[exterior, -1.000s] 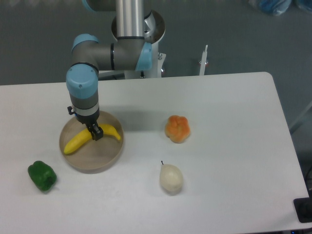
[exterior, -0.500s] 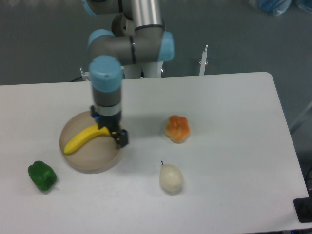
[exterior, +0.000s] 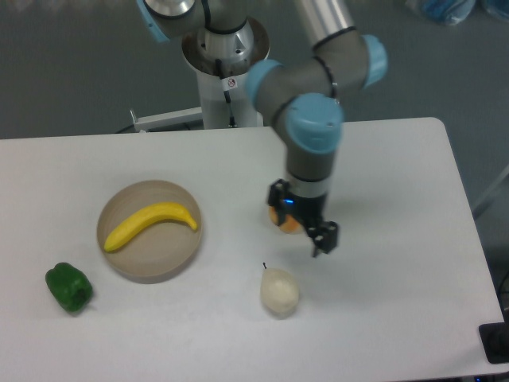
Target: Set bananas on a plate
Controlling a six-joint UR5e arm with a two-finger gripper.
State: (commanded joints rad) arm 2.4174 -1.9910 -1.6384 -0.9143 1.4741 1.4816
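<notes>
While banana lies in plate, my end effector hangs spread wide and empty over the orange fruit, well apart from plate.

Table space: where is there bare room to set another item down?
Bare: the far strip behind the plate, the table's right end beyond the tool, and the front edge right of the pear. Crowded: around the orange fruit under the tool.
</notes>
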